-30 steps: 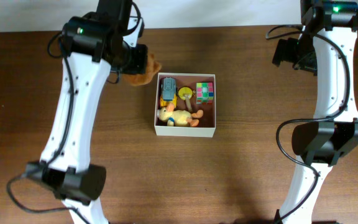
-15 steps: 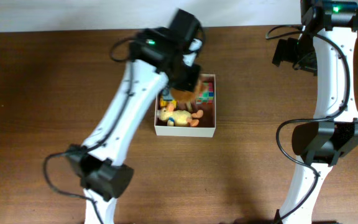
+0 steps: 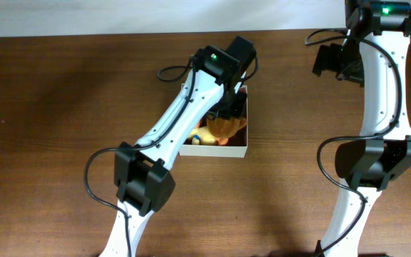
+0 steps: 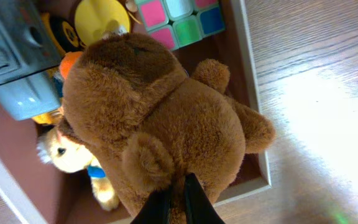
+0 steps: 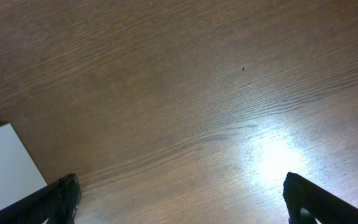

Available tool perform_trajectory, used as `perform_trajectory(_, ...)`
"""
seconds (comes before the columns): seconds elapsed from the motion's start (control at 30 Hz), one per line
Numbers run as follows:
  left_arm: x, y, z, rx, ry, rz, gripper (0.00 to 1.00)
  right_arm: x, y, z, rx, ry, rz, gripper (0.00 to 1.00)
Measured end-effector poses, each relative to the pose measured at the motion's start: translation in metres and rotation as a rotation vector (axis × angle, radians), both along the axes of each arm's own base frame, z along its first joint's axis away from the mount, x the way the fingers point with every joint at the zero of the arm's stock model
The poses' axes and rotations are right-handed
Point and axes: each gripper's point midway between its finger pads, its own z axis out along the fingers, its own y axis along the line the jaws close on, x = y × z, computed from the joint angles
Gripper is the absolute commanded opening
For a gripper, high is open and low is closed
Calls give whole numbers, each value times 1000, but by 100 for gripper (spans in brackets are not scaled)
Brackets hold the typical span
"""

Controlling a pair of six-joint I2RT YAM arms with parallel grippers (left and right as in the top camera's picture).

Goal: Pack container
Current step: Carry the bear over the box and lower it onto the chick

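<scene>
I am gripping the brown bear (image 4: 160,124) with the left gripper (image 4: 176,204) pinched shut, hanging it directly over the container (image 3: 216,151), close to one side wall.

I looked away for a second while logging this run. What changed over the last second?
The left hand, shut on the brown plush bear, swung from beside the container, at its far-left corner, to above it; the bear now hangs over the toys inside. Nothing was let go. The container, those toys and the open right hand stayed put.
</scene>
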Motion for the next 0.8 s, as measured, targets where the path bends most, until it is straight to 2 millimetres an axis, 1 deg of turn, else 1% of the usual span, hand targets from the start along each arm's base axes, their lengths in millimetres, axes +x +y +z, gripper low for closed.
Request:
perform_trajectory(0.17, 4, -4, -17, 9, 14, 0, 2, 0, 0, 0, 0, 0, 0, 99)
perform_trajectory(0.37, 5, -14, -18, -4, -5, -11, 2, 0, 0, 0, 0, 0, 0, 99)
perform_trajectory(0.5, 5, -14, -18, -4, -4, -12, 3, 0, 0, 0, 0, 0, 0, 99)
perform_trajectory(0.53, 4, -14, -19, -2, -1, -10, 8, 0, 0, 0, 0, 0, 0, 99)
perform_trajectory(0.6, 4, -15, -23, 1, 6, -6, 31, 0, 0, 0, 0, 0, 0, 99)
perform_trajectory(0.63, 4, -15, -26, 1, 13, -2, 51, 0, 0, 0, 0, 0, 0, 99)
perform_trajectory(0.7, 3, -17, -32, 4, 29, -5, 58, 0, 0, 0, 0, 0, 0, 99)
perform_trajectory(0.8, 3, -19, -40, 7, 40, -6, 60, 0, 0, 0, 0, 0, 0, 99)
